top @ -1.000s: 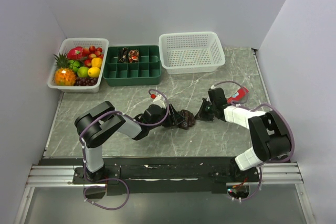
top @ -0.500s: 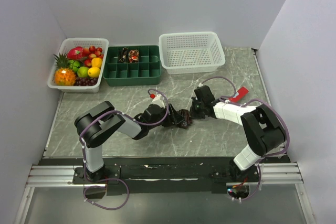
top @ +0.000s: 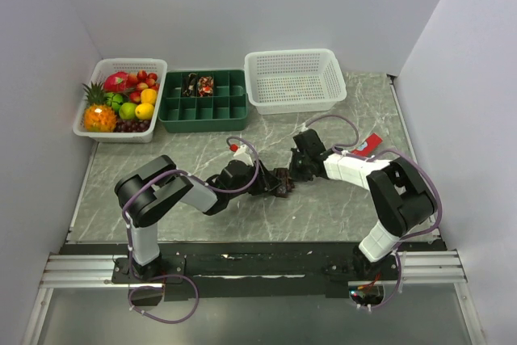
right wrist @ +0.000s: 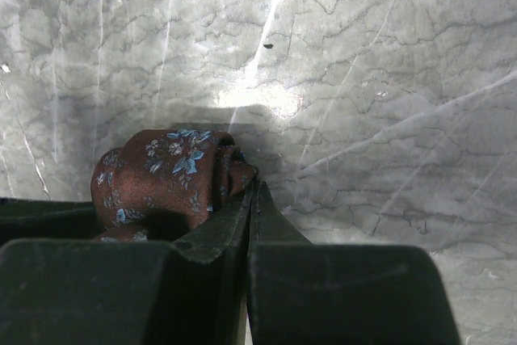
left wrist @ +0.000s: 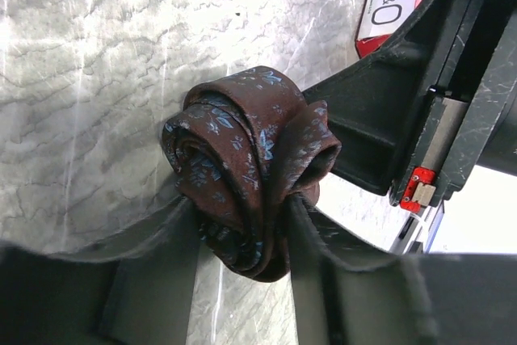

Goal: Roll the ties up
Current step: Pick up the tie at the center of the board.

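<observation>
While the left jaws squeeze the rolled-up tie between them on the counter, the right jaws are closed tight and touch its side.

The table carries 2 arms, each with 1 hand: the left hand and the right hand. 1 rolled tie sits between them, and 2 more ties lie in 1 green tray. There are also 2 white baskets and 1 red bar.
</observation>
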`<state>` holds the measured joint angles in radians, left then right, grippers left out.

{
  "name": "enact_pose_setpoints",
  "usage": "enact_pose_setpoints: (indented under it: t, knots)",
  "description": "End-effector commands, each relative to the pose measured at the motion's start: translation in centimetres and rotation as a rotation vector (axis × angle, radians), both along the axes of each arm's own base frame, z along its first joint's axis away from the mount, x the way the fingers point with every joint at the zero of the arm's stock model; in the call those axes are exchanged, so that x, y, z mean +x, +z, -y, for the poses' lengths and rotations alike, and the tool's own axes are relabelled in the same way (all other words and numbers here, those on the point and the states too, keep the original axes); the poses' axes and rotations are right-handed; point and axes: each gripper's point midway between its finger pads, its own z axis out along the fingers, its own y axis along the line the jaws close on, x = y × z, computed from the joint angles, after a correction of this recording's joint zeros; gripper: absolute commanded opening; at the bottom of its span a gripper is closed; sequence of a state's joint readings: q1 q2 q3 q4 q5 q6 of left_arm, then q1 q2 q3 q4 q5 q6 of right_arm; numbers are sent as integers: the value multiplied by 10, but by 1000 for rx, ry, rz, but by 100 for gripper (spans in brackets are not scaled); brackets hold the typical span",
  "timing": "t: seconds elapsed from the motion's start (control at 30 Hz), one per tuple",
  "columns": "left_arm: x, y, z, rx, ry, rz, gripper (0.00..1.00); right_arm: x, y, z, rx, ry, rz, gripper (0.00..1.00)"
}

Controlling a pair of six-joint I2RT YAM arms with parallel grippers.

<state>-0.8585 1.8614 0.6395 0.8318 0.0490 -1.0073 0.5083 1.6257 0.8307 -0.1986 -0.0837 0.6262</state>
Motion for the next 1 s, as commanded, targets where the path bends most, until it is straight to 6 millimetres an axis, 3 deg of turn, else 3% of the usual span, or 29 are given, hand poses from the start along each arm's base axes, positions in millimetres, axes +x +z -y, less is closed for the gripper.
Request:
enact_pose_setpoints:
  t: [0.0,0.1,0.2,0.37,0.6,0.77,0.93,0.97]
  knots:
    - [-9,-20,-3,57,-12,-21,31,-14,22,-52,161,136,-12,0]
    - [-9,-22,-4,50,0,-25,12,-12,25,-56,179,159,-3,0]
    - [-7,-21,-6,33,20,-16,1,-12,28,-59,187,188,9,0]
    - [-8,-18,-11,27,26,2,1,-2,30,-44,111,143,34,0]
    - [-10,-19,-17,25,31,4,1,24,45,12,96,-10,79,9]
    - [-13,-17,-15,-11,13,16,1,27,54,33,131,-32,119,44]
    - [-16,-5,-11,-59,-19,59,1,19,66,26,211,18,178,71]
    - [-17,-4,-13,-62,-25,66,1,18,70,22,245,50,215,83]
